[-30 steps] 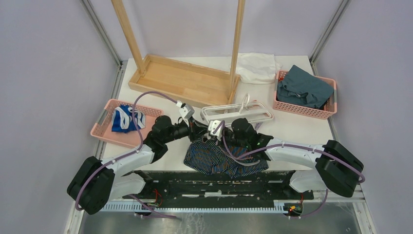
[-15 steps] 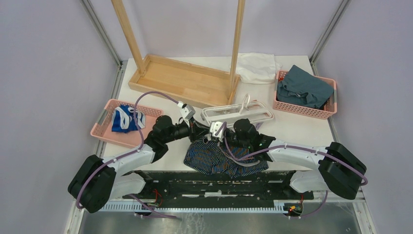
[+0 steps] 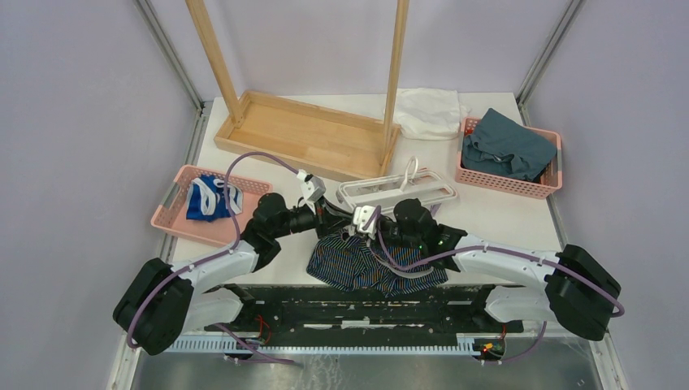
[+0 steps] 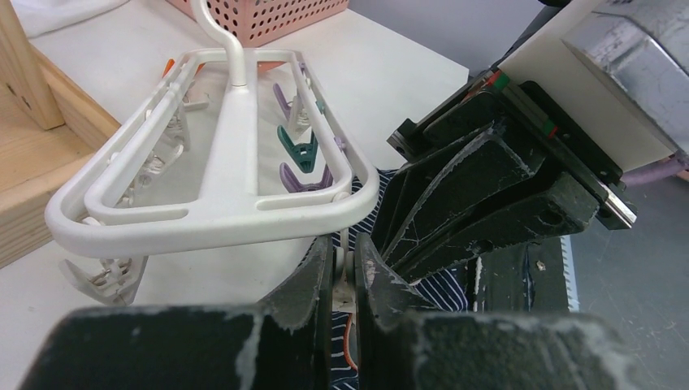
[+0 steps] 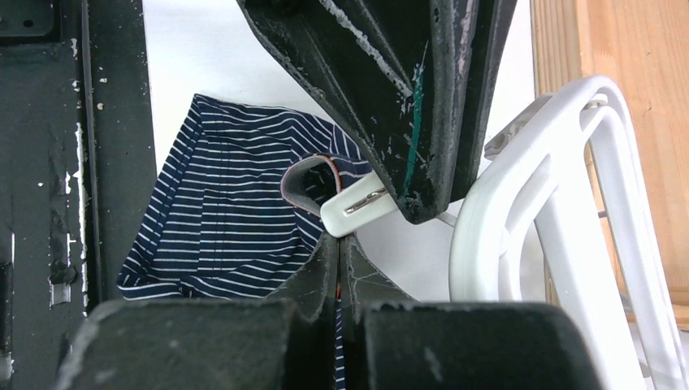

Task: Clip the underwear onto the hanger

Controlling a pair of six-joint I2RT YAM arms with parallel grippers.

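Tabletop (image 3: 504,215): hanger (image 3: 396,192) lies lengthwise left-right, hook (image 3: 410,168) up; underwear (image 3: 357,264) nearer.

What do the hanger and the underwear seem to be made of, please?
As it looks, the hanger is moulded plastic, glossy white with smooth rounded bars. Likely the underwear is thin woven cloth, matte navy with pinstripes, since it folds softly.

Hanger (image 5: 483,203) cropped at picture's edge

Striped underwear (image 5: 227,219) pinched beside the white hanger (image 5: 475,244)
The right gripper (image 5: 338,264) has its jaws closed on the orange-trimmed edge, just beside the hanger. The left gripper (image 5: 414,207) clamps a white clip (image 5: 353,207) close to the hanger, over the cloth.
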